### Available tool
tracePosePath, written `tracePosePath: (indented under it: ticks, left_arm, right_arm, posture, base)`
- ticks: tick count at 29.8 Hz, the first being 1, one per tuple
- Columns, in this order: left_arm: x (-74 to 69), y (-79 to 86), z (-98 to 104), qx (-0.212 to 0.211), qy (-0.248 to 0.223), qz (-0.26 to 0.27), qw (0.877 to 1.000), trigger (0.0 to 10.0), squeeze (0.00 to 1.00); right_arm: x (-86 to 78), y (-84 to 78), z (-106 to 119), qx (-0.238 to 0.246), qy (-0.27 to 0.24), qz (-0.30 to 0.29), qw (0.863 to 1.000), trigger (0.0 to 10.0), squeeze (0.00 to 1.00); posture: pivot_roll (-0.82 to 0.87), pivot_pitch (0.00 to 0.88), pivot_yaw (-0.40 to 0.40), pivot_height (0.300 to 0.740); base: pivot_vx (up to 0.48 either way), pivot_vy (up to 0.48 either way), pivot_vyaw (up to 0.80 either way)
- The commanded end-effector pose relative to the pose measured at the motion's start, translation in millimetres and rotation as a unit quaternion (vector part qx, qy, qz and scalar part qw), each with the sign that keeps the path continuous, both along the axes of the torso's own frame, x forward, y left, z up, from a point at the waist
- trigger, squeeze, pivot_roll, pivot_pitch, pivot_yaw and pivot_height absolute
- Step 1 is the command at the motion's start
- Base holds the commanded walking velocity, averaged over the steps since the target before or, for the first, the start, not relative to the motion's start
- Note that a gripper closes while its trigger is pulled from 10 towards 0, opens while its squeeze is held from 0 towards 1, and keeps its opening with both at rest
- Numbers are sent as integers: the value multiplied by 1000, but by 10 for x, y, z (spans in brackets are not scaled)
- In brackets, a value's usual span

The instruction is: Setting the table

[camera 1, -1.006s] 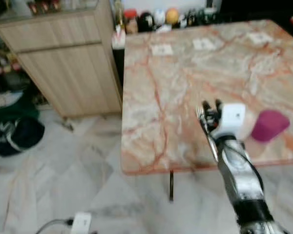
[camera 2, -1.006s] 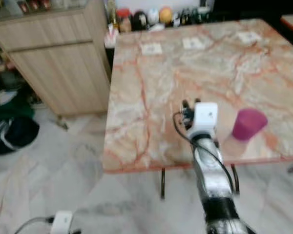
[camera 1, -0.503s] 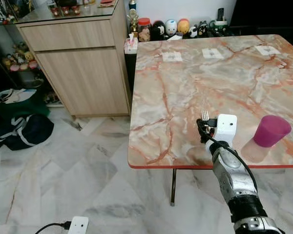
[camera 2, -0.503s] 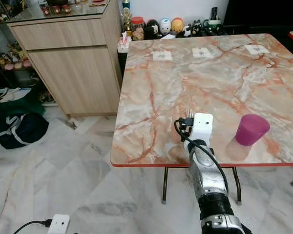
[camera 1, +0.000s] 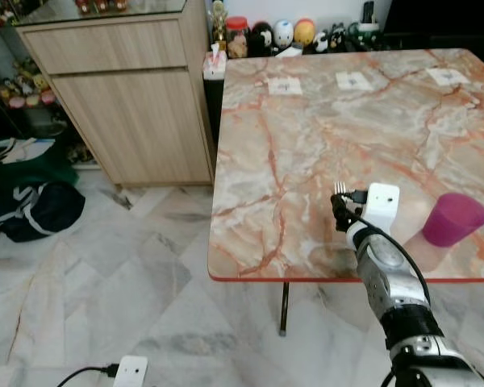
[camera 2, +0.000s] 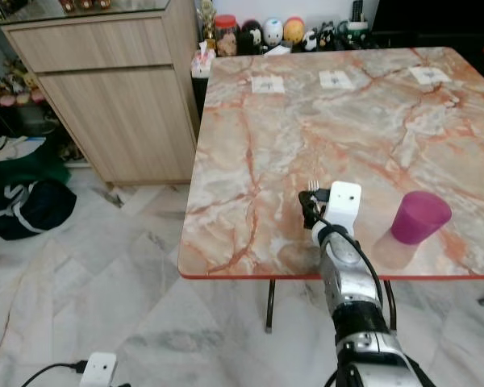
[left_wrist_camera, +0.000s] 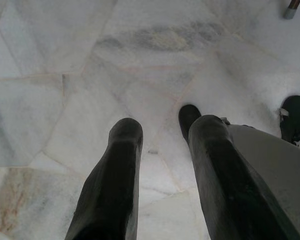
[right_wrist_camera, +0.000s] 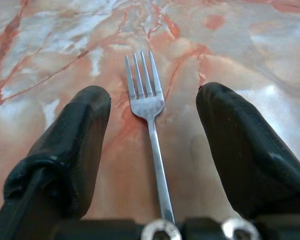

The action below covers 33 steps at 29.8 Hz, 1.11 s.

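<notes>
1. The right gripper (right_wrist_camera: 152, 150) hovers just over the near edge of the marble counter (camera 1: 306, 121), its two black fingers (right_wrist_camera: 65, 150) spread wide.
2. A fork (right_wrist_camera: 149, 130) runs out from the gripper's base between the fingers, touching neither of them, its tines pointing away from the wrist over the counter top. In the left eye view the tines (camera 1: 339, 189) stick up just past the gripper.
3. The fork lies on the counter, not yet gripped.
4. A purple cup (camera 1: 454, 219) stands to the gripper's right, near but apart from it.
5. Judging from this, the step is picking the fork up. To do it well, lower the open fingers around the handle, close them on it, then lift.
6. Keep the lift clear of the cup, and mind the edge: the fork sits close to it and a nudge could tip it off.
7. The left gripper (left_wrist_camera: 162, 170) hangs idle over the marble floor (left_wrist_camera: 65, 60), fingers a little apart.
8. Three small white paper squares (camera 1: 284, 85) lie far ahead of the gripper; any writing on them is too small to read, and no brand shows anywhere.
</notes>
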State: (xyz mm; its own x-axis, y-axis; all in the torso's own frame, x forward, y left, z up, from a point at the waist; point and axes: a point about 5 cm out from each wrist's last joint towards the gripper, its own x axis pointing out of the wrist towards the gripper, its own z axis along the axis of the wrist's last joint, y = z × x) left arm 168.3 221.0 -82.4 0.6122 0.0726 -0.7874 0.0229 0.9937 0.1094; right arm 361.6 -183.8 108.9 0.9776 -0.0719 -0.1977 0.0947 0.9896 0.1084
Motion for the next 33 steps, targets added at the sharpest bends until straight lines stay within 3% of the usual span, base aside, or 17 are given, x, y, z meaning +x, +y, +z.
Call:
tracePosePath:
  ticks: [1, 17, 18, 19, 20, 21, 22, 27, 30, 33]
  left_arm:
    - [-90, 15, -40, 3, 18, -1, 1000, 10000, 0]
    - [-91, 15, -42, 1, 22, 0, 1000, 10000, 0]
    - [-91, 14, -43, 1, 22, -1, 1000, 10000, 0]
    - [-92, 14, -43, 1, 23, -1, 1000, 10000, 0]
    - [-92, 13, -44, 1, 23, -1, 1000, 10000, 0]
    - [-92, 12, -44, 1, 23, -1, 1000, 10000, 0]
    - [-93, 12, -44, 1, 23, -1, 1000, 10000, 0]
    - [-96, 9, -48, 0, 26, -2, 1000, 10000, 0]
    - [-99, 7, -50, -1, 27, -2, 1000, 10000, 0]
    - [-92, -17, -51, -3, 25, -4, 1000, 10000, 0]
  right_arm:
    - [15, -8, -6, 4, 3, -3, 1000, 10000, 0]
    - [-10, 25, -192, -8, 66, 14, 998, 10000, 0]
    - [-15, 36, -215, -8, 73, 18, 997, 7176, 0]
    - [-17, 40, -221, -7, 74, 19, 997, 7176, 0]
    - [-19, 41, -227, -8, 76, 20, 997, 4941, 0]
    - [-21, 41, -233, -9, 77, 20, 997, 1020, 0]
    - [-24, 43, -240, -9, 79, 20, 997, 0, 0]
    - [-27, 71, -252, -6, 79, 27, 996, 0, 0]
    - [-26, 86, -249, -7, 77, 32, 996, 627, 0]
    - [-26, 107, -248, -8, 76, 37, 996, 0, 0]
  posture:
    - [-44, 107, 50, 740]
    - [-42, 111, 50, 740]
    - [-42, 111, 51, 740]
    - [-42, 111, 51, 740]
    - [-42, 111, 51, 740]
    - [-39, 111, 51, 740]
    - [-39, 111, 51, 740]
    - [-38, 111, 50, 740]
    - [-40, 109, 50, 740]
    - [-39, 109, 50, 740]
  base:
    - [0, 0, 0]
    - [0, 0, 0]
    - [0, 0, 0]
    - [0, 0, 0]
    - [0, 0, 0]
    - [0, 0, 0]
    - [0, 0, 0]
    - [0, 0, 0]
    - [0, 0, 0]
    - [0, 0, 0]
